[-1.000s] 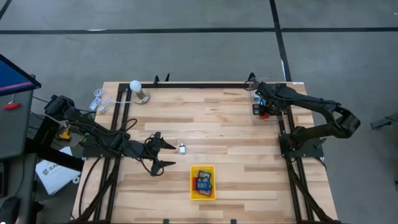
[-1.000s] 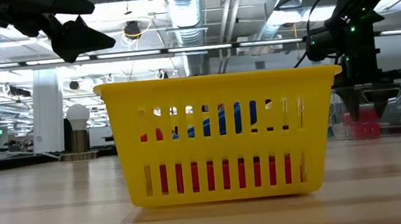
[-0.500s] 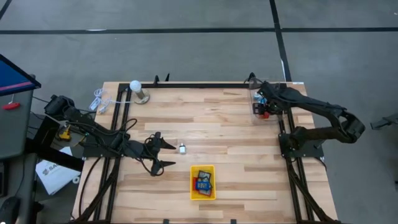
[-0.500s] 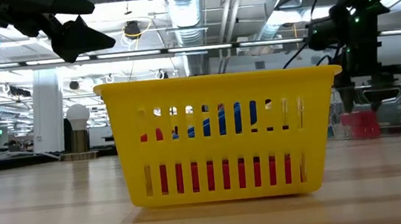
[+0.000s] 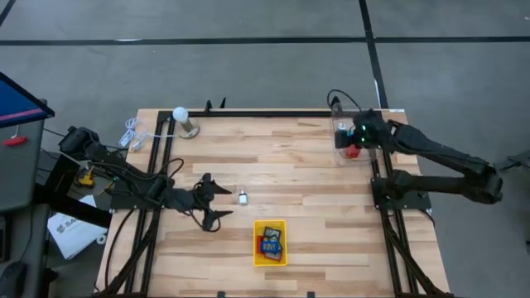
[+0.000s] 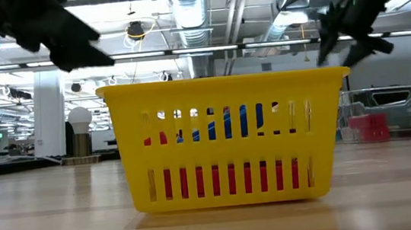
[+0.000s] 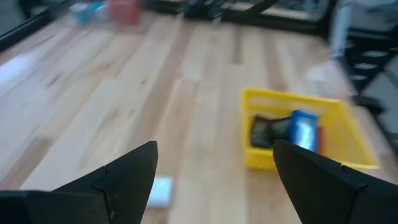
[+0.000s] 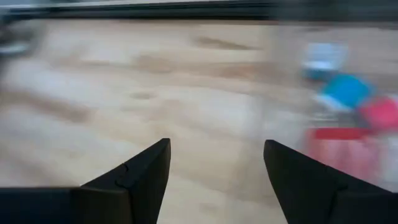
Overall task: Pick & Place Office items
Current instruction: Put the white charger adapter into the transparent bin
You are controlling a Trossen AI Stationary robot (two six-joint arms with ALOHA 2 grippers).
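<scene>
The left gripper (image 5: 210, 201) is hovering with fingers spread near a small white office item (image 5: 243, 198) lying on the table (image 5: 290, 157) beside the yellow tray (image 5: 258, 255), which is holding other items. The right gripper (image 5: 346, 136), fingers apart and empty, is standing over a clear container (image 5: 341, 149) at the far right edge. A hasty descent could nudge the tiny piece away instead of straddling it.

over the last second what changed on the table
The right claw rose from the clear box at the far right corner, open and empty. The left claw shifted slightly, open beside the small white item. That item, the yellow tray and the white ball stayed put.
</scene>
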